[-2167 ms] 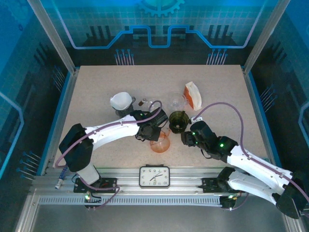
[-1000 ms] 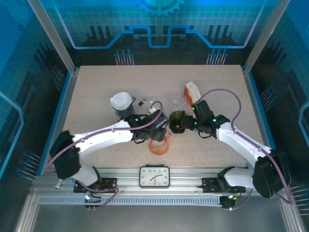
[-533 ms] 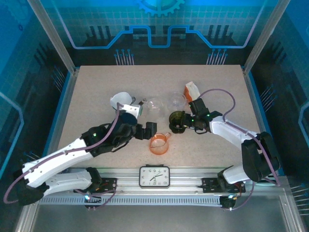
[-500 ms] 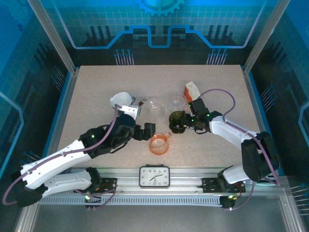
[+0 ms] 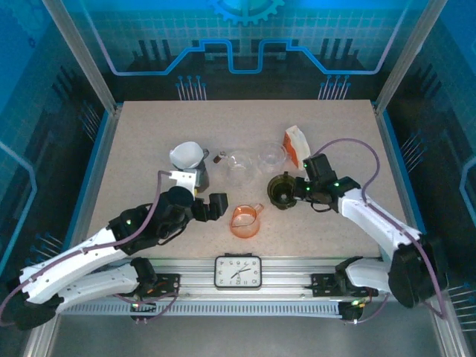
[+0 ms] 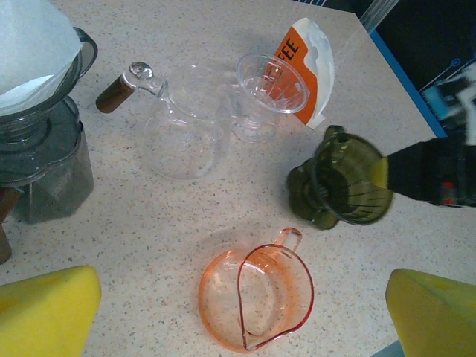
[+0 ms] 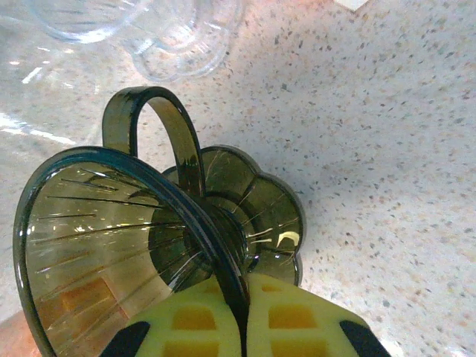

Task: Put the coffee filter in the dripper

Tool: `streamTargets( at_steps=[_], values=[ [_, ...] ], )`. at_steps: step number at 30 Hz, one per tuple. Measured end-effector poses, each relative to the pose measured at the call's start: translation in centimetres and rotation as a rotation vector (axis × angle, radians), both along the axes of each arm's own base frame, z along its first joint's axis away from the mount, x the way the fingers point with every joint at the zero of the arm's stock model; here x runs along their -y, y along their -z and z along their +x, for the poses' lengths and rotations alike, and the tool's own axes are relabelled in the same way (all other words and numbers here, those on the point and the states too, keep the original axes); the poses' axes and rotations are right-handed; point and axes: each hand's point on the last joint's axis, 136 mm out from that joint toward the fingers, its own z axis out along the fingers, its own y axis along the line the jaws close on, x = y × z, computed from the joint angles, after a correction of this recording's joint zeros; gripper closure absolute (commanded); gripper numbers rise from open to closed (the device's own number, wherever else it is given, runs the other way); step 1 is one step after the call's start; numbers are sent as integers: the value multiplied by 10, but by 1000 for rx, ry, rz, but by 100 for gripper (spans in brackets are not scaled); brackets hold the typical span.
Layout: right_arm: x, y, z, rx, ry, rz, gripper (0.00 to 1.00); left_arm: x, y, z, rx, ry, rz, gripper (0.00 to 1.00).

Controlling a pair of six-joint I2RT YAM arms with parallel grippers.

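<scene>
Left end effector (image 5: 217,206) is wide open with nothing between its pads, hanging over the near part of the bench (image 5: 141,134), left of centre. Right end effector (image 7: 242,316) is pinched shut on the rim of the green dripper (image 7: 149,223) – a pad on either side of the wall. The cone is tipped off vertical, mouth leaning towards the right arm and scalloped foot towards bench centre; can't tell if the foot touches the bench. Coffee filter (image 5: 187,155) sits mouth-up in a grey holder (image 5: 196,177) on the left half, just beyond the left end effector and a bit to its left. From the right arm it's well apart, with the glass carafe (image 5: 236,165) and orange pitcher (image 5: 245,221) in between. Relation that matters: the filter is on the left arm's side, the dripper is in the right arm's grip, and the carafe stands between them. My read – the left arm fetches the filter, reaching away and slightly left, and comes down on the paper's upper edge since the cone axis is vertical. The right arm needs the dripper upright, mouth up, before the filter goes in. Risk: thin paper may crumple in the pinch. A clear dripper (image 5: 271,156) also stands beside the carafe; I take the green one as target because it's the one held
</scene>
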Motion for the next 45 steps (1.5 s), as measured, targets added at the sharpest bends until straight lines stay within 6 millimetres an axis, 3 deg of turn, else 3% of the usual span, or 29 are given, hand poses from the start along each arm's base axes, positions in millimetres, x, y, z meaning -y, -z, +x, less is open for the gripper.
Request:
streamTargets(
  at_steps=[7,11,14,18,21,26,37,42,45],
  values=[
    [-22,-47,-23,14,-157,87,100,-12,9,-1,3,-32,29,1],
    [-58,-73,-40,20,-303,134,100,-21,8,-2,17,-66,13,1],
    [-87,-81,-51,-2,-410,148,100,-27,9,-3,26,-86,8,1],
    [-117,-75,-60,-55,-503,139,100,-32,12,-4,29,-103,9,1],
    [-127,-63,-63,-98,-531,118,100,-34,14,-4,24,-112,8,1],
    [-132,-49,-63,-139,-541,82,100,-35,16,-4,18,-116,13,1],
    [-133,-46,-61,-140,-546,61,98,-38,20,-5,16,-124,21,1],
    [-136,-45,-58,-141,-548,57,88,-38,20,-5,17,-124,20,1],
    [-138,-46,-57,-137,-552,54,71,-38,20,-5,16,-124,21,1]
  ],
)
